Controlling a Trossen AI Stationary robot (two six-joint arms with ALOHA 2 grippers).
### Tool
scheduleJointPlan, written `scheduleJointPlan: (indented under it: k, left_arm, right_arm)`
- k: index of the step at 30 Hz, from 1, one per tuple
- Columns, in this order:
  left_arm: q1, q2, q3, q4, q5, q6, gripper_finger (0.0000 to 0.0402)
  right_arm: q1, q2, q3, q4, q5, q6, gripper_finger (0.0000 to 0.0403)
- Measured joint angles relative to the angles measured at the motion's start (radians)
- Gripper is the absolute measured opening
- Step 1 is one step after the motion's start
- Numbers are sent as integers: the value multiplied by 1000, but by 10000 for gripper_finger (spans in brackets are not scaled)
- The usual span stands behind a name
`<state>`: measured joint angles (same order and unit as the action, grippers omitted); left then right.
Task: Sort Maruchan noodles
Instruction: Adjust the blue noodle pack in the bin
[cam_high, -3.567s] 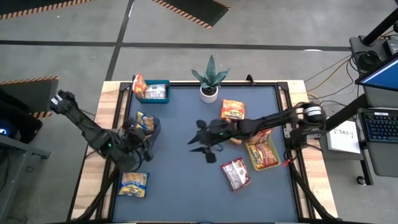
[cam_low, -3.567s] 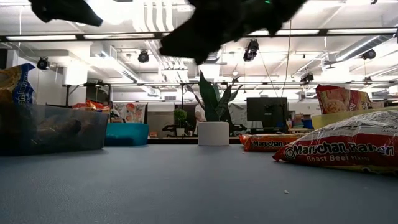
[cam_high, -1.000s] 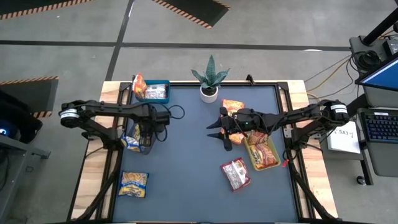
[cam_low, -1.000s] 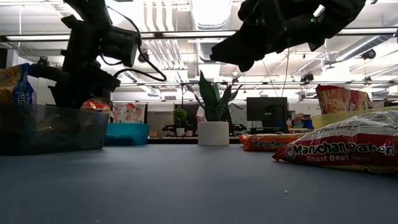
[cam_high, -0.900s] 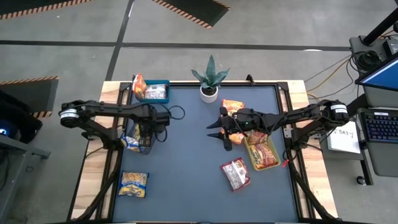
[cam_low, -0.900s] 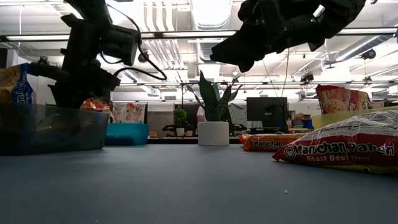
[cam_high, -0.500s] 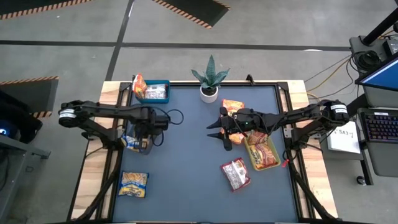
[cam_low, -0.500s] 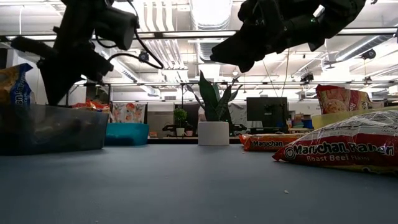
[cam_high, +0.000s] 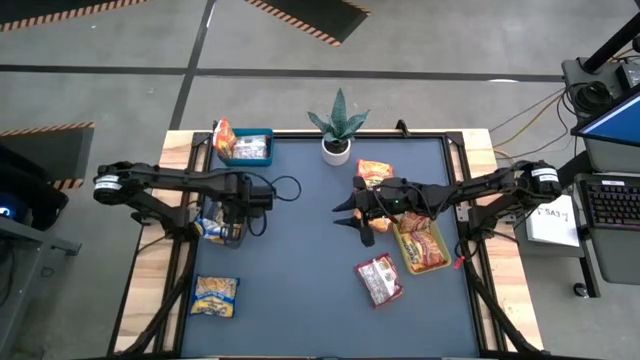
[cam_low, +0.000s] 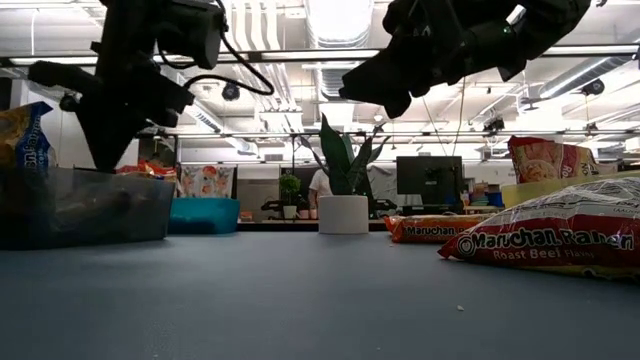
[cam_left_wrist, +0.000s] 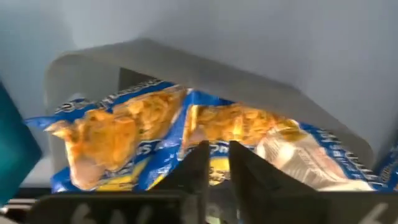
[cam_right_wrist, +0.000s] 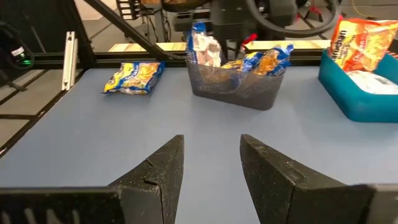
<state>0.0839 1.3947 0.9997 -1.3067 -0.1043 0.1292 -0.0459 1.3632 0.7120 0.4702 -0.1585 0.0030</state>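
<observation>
My left gripper (cam_high: 234, 222) points down over a clear bin (cam_high: 240, 236) at the table's left. Its fingers stand a narrow gap apart with nothing between them, just above the yellow-and-blue noodle packets (cam_left_wrist: 124, 134) that lie in the bin. My right gripper (cam_high: 350, 210) hovers open above mid-table, holding nothing. Another yellow-and-blue packet (cam_high: 215, 295) lies flat at the near left. A red-and-white packet (cam_high: 378, 280) lies at the near right, and an orange packet (cam_high: 375, 173) lies by the plant. More orange packets fill the yellow-green bin (cam_high: 440, 262).
A blue bin (cam_high: 262, 136) with packets stands at the far left corner. A potted plant (cam_high: 337, 140) stands at the middle of the far edge. Bare table lies between the two arms and toward the near edge.
My left gripper has come down to the clear bin's mouth and shifted slightly toward the table's near-left. The packets stay in the bin. My right arm has shifted toward the table's right.
</observation>
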Motion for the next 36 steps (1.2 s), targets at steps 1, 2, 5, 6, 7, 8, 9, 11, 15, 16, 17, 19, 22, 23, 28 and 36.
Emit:
scheduleJointPlan:
  k: [1,2,5,6,7,8,9,11,15,16,17,19,22,23,28,36]
  left_arm:
    - [5,1,0,-1,-15,1,57]
    - [9,3,-1,-2,-34,1,74]
    - [19,3,-16,-1,-76,24,126]
    - [24,3,-25,5,-77,40,142]
    - [27,3,-35,14,-77,60,156]
    - [31,3,-48,29,-77,75,168]
    - [34,3,-62,46,-77,86,178]
    - [37,3,-95,81,-71,100,188]
    - [38,4,-156,142,-69,119,186]
    - [39,5,-169,156,-69,122,182]
    - [41,5,-181,169,-69,124,179]
    - [44,5,-201,195,-61,123,170]
    - [45,4,-220,204,-54,114,151]
    - [45,4,-222,203,-53,108,142]
    - [44,4,-218,191,-54,99,68]
    - [40,4,-184,128,-71,88,4]
  right_arm:
    - [1,0,0,0,-1,-3,146]
    - [1,0,0,0,-1,-3,146]
    - [0,0,0,0,0,-4,146]
    - [0,0,0,-1,0,-4,146]
    - [0,0,0,-1,0,-4,146]
    - [0,0,0,-1,0,-4,146]
    - [0,0,0,-3,0,-5,146]
    - [0,0,0,-9,-1,-6,146]
    - [0,0,0,-20,-1,-7,146]
    - [0,0,0,-20,-1,-8,146]
    - [0,0,0,-19,-1,-12,146]
    - [0,0,0,-19,-1,-16,146]
    - [0,0,0,-18,-1,-17,146]
    - [0,0,0,-17,-1,-17,146]
    - [0,0,0,-11,0,-28,146]
    - [0,0,0,6,2,-45,146]
